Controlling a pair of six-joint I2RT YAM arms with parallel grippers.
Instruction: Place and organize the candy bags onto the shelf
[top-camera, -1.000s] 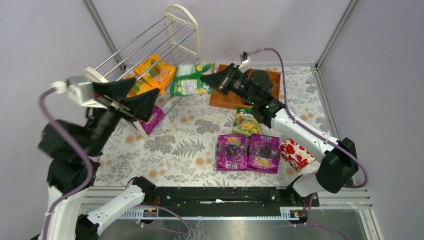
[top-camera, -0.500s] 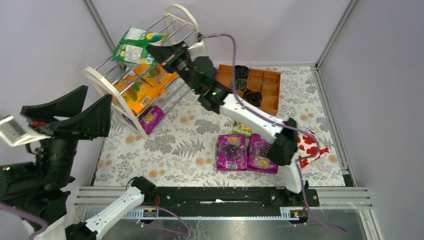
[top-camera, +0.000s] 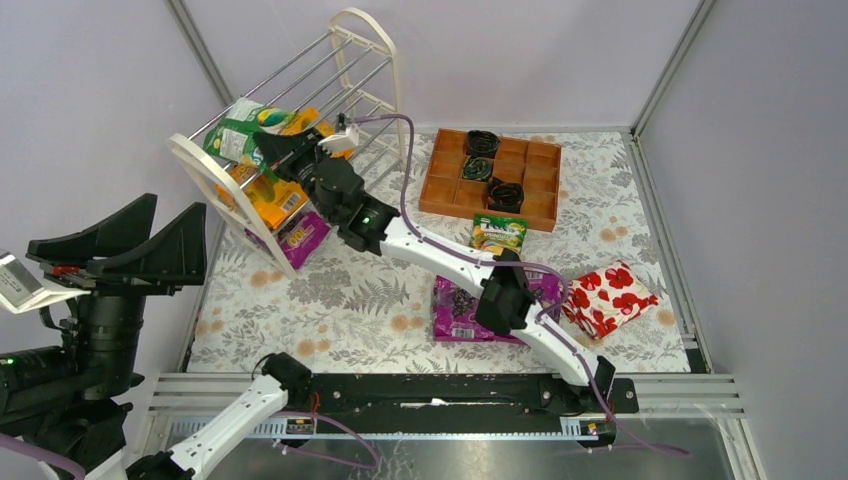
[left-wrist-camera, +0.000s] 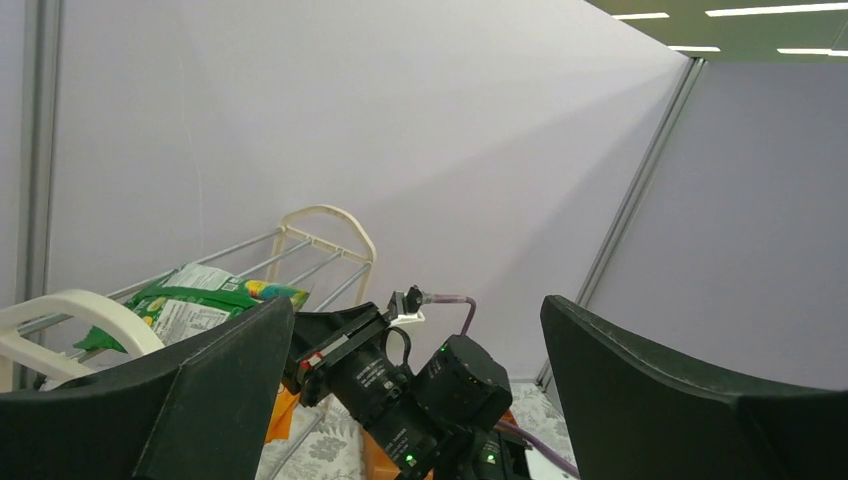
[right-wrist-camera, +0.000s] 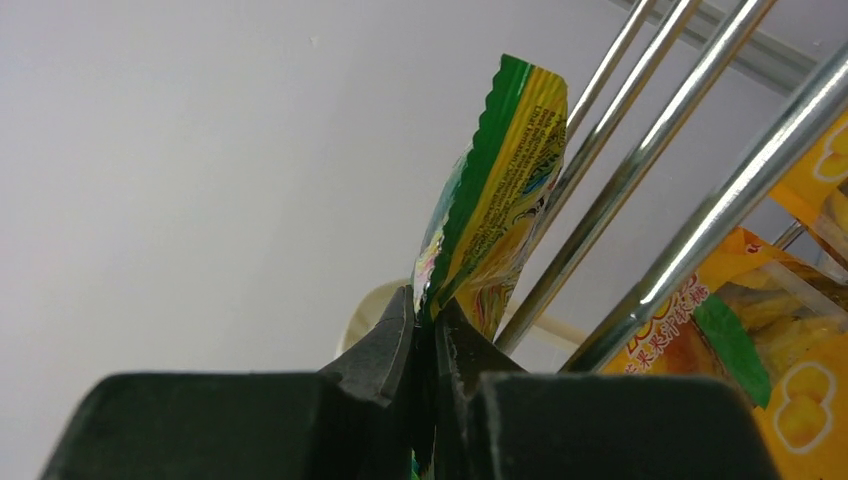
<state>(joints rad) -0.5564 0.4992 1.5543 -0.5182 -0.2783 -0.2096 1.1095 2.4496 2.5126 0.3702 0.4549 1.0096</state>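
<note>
The cream-white shelf (top-camera: 365, 60) stands at the back left, with orange candy bags (top-camera: 270, 195) on a lower tier and a purple bag (top-camera: 303, 238) below it. My right gripper (top-camera: 268, 143) is shut on the edge of a green candy bag (top-camera: 238, 130) and holds it at the upper rods; the right wrist view shows the gripper (right-wrist-camera: 432, 320), the bag (right-wrist-camera: 500, 180) and the rods (right-wrist-camera: 700, 200). Another green bag (top-camera: 498, 233) and two purple bags (top-camera: 458, 308) lie on the table, the purple ones partly hidden by the arm. My left gripper (top-camera: 150, 240) is open, empty and raised at the left.
An orange-brown wooden tray (top-camera: 545, 190) with black coils (top-camera: 482, 142) sits at the back right. A red-and-white floral package (top-camera: 605, 298) lies at the right front. The right arm (top-camera: 440, 255) stretches across the table's middle. Walls close in at the left and back.
My right arm swung left from the tray side to the shelf with the green bag, and holds it at the upper rods. My left arm drew back to the left.
</note>
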